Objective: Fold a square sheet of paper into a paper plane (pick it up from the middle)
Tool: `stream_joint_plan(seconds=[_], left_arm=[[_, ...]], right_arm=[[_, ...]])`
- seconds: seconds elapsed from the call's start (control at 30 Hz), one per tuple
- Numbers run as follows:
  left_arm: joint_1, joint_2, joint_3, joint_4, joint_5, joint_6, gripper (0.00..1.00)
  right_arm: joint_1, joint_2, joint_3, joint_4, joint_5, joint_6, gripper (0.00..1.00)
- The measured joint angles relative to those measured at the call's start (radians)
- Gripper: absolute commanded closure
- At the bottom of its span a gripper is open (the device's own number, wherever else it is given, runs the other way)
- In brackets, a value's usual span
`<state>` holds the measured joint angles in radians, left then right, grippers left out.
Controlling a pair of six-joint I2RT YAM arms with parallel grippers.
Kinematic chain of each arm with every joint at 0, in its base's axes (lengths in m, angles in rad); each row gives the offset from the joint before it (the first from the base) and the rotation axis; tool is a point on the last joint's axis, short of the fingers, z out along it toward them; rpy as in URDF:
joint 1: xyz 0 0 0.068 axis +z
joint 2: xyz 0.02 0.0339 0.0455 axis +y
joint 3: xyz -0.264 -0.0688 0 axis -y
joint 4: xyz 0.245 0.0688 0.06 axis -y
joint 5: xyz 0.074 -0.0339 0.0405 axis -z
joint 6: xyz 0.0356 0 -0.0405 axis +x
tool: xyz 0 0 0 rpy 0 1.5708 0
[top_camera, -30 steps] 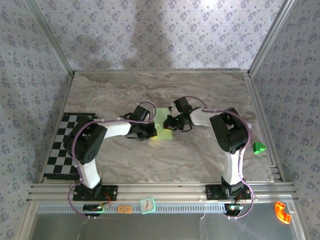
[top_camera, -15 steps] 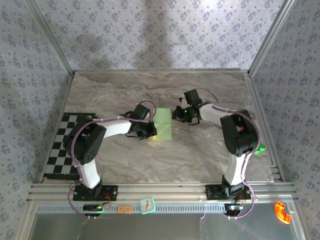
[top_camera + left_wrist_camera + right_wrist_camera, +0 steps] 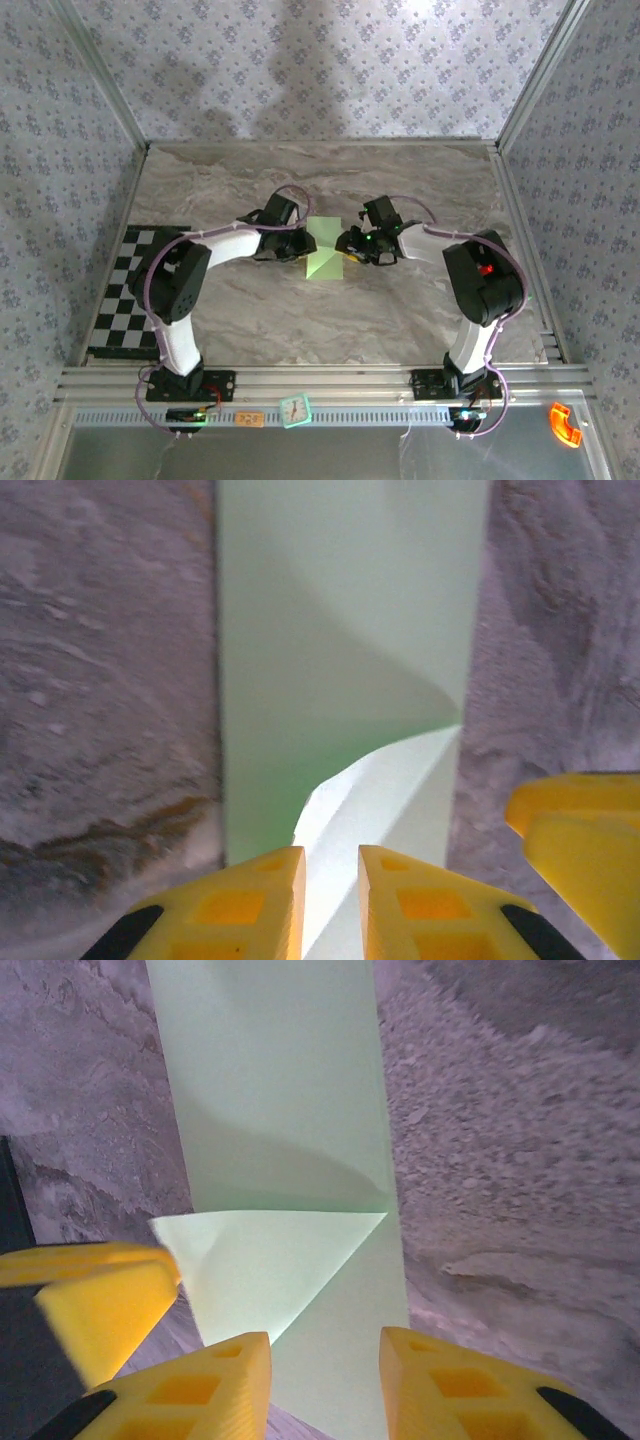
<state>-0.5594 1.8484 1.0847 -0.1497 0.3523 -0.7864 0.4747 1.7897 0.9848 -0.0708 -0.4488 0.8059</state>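
At the far left, a black and white checkered mat lay flat on the grey stone table. The left arm rose next to the mat and reached toward the middle of the table. At its end, the left gripper sat low at the left edge of the square sheet of paper. In the left wrist camera, its two yellow fingers stood a little apart, with a thin gap between them. A pale flap of the paper ran up to that gap. I could not tell if the fingers touched it.

The paper was pale green and lay in the middle of the table, between the two grippers. It was folded. It looked like a long strip with one corner turned over into a triangle. The triangle flap seemed to lift up a bit off the rest of the paper.

The right gripper sat low at the right edge of the paper, very near the left gripper. In the right wrist camera, its yellow fingers stood wider apart, and the paper lay under the gap. It held nothing. The right arm bent back to the near right side of the table. Down at the far right, off the table, lay a small orange piece.
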Motion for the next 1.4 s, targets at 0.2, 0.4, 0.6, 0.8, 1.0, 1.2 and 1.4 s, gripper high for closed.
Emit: stream_joint_plan(seconds=[0.2,0.4,0.6,0.8,1.0,1.2,1.4], left_arm=[[0.023,0.037,-0.014,0.029,0.003,-0.002,0.78],[0.026,0.037,-0.032,0.058,0.005,-0.018,0.82],[0.030,0.037,-0.040,0.067,0.006,-0.027,0.86],[0.031,0.038,-0.040,0.064,0.006,-0.027,0.88],[0.030,0.038,-0.040,0.063,0.003,-0.027,0.88],[0.030,0.038,-0.040,0.063,0.003,-0.027,0.88],[0.031,0.038,-0.040,0.061,0.002,-0.027,0.88]], right_arm=[[0.025,0.048,0.032,0.009,0.000,0.043,0.63],[0.037,0.086,0.071,0.011,0.001,0.076,0.65],[0.045,0.090,0.074,0.005,0.026,0.115,0.65],[0.045,0.091,0.074,-0.002,0.038,0.130,0.67],[0.051,0.111,0.084,0.012,0.026,0.143,0.73],[0.064,0.116,0.085,0.069,-0.013,0.148,0.80],[0.074,0.116,0.075,0.146,-0.044,0.148,0.85]])
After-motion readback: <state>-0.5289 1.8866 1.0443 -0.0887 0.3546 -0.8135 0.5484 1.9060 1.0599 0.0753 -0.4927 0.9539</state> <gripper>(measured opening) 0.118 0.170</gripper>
